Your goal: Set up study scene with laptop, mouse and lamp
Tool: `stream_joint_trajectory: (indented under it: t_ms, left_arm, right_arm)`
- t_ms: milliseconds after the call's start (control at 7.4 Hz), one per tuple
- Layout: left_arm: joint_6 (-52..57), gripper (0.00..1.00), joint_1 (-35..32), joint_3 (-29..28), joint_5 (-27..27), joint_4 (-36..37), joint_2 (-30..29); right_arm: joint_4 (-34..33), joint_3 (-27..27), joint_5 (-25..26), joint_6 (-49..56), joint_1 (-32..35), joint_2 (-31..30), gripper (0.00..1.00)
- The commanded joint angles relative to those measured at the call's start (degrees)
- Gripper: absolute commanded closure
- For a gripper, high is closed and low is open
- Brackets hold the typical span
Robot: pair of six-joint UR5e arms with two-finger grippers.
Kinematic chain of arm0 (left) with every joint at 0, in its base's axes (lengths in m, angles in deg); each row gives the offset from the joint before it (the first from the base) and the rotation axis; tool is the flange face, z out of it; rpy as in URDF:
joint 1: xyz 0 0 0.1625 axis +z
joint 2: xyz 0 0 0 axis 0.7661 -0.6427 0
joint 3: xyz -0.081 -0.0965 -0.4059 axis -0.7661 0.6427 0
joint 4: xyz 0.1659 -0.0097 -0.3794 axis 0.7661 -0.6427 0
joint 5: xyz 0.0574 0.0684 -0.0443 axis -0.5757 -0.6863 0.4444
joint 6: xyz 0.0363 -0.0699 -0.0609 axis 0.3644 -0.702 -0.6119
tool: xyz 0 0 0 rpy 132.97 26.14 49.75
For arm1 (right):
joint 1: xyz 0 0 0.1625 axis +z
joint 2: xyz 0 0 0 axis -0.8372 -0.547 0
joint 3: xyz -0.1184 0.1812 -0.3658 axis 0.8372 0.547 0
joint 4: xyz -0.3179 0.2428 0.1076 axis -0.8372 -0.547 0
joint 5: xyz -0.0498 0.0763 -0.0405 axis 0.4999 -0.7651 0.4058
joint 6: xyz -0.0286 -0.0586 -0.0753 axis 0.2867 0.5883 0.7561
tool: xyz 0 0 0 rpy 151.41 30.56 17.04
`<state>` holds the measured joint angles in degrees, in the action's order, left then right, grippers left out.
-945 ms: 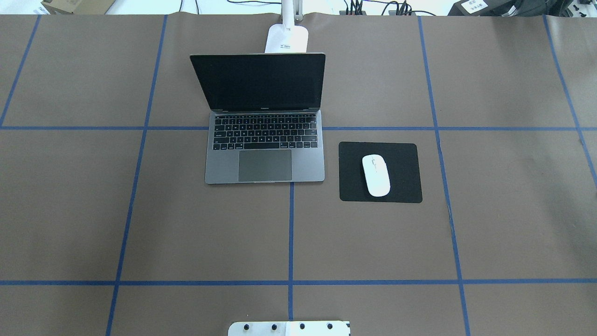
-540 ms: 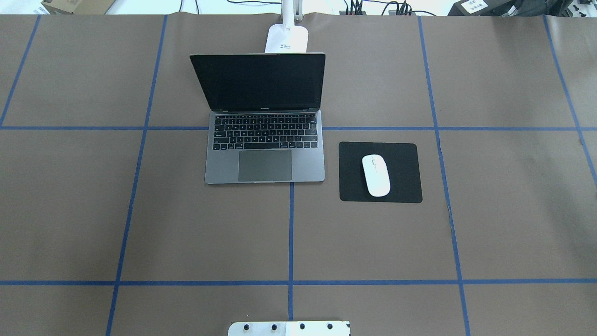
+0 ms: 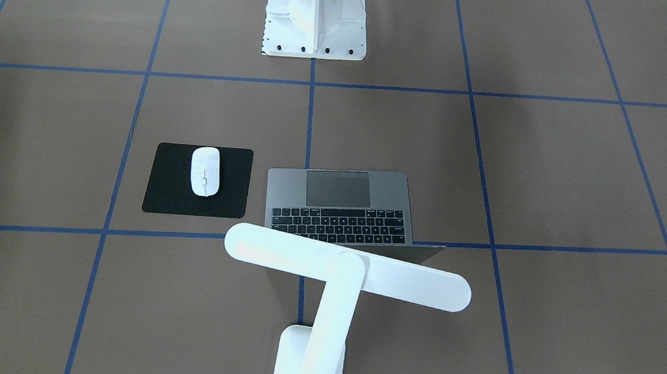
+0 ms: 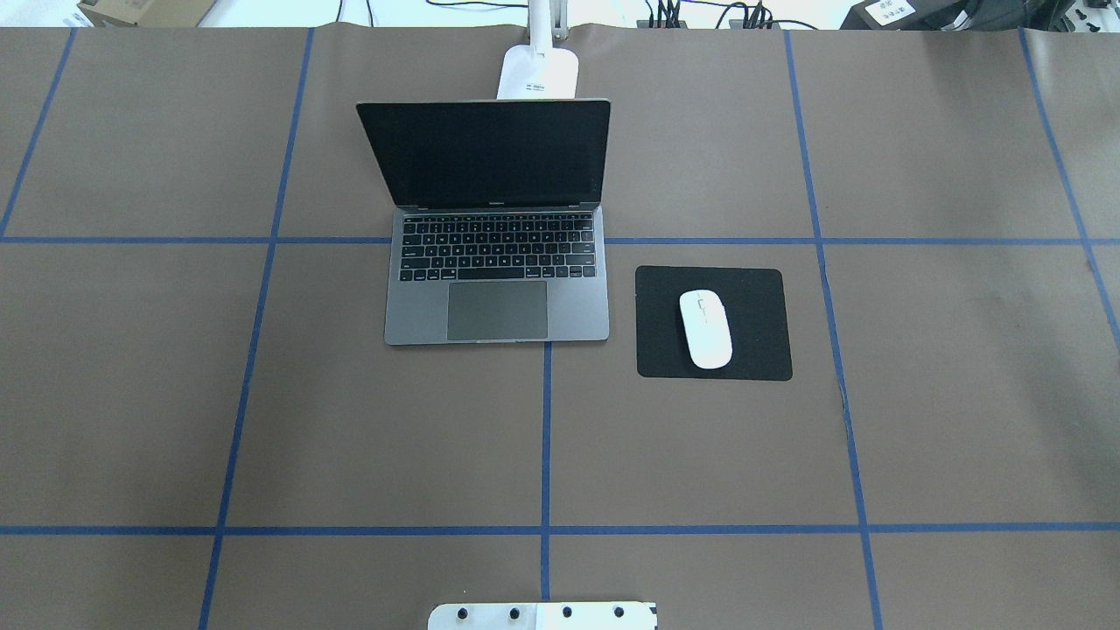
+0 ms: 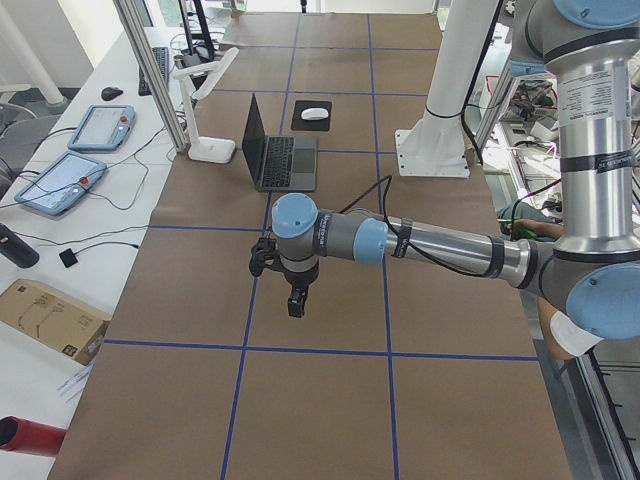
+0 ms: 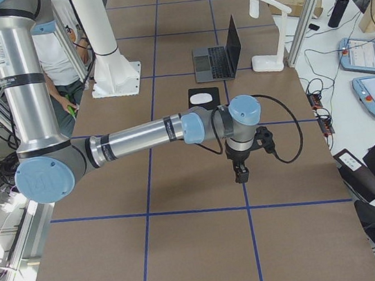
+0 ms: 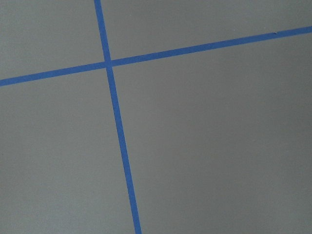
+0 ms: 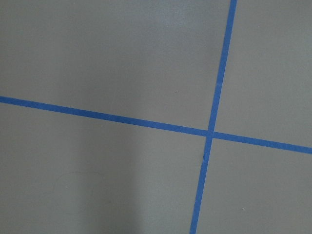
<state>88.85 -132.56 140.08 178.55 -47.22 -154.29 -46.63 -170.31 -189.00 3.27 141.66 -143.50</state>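
Notebook entry, remote session, study-scene layout.

Table [image 4: 140,394]: brown paper with a blue tape grid, which gives me reference lines for squaring things up.

Arms: the left arm [image 5: 440,245] and the right arm [image 6: 138,135] each reach out low over bare paper towards their own end of the table, well apart from the objects. I read this as a parked pose that keeps the scene clear. Both wrist cameras show only paper and a tape crossing.

Laptop [image 4: 497,311]: open near the middle of the far half, dark screen facing the robot's side and keyboard towards it. Its front edge runs parallel to the tape, so it looks deliberately squared.

Lamp [image 3: 409,283]: the base stands at the far edge just behind the laptop lid, with the arm slanting up. The bar head hangs behind the open lid, not over the keys.

Mouse pad [image 4: 761,350]: black and flat, just beside the laptop on the robot's right and not touching it.

Mouse [image 4: 705,328]: rests on the pad a little left of its centre, its long axis roughly parallel to the laptop's side, ready for a right hand.

Left gripper [image 5: 296,300] and right gripper [image 6: 239,172]: both point down at bare paper and carry nothing that I can see. Only the side views show them, and the fingers are spread.

Judgement: the layout looks complete, and I see nothing left to move.
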Motion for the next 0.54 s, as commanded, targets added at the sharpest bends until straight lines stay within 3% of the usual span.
stream_joint_trajectory:
  t_ms: [0,405]
  left_arm:
    - [0.01,0.0,0.02,-0.07,0.07,-0.24,-0.11]
    - [-0.07,0.0,0.11,-0.33,-0.02,-0.25,-0.46]
  right_arm:
    - [-0.09,0.69,-0.07,-0.11,0.0,0.0,0.0]
    - [-0.09,0.78,-0.15,0.42,-0.88,-0.09,0.0]
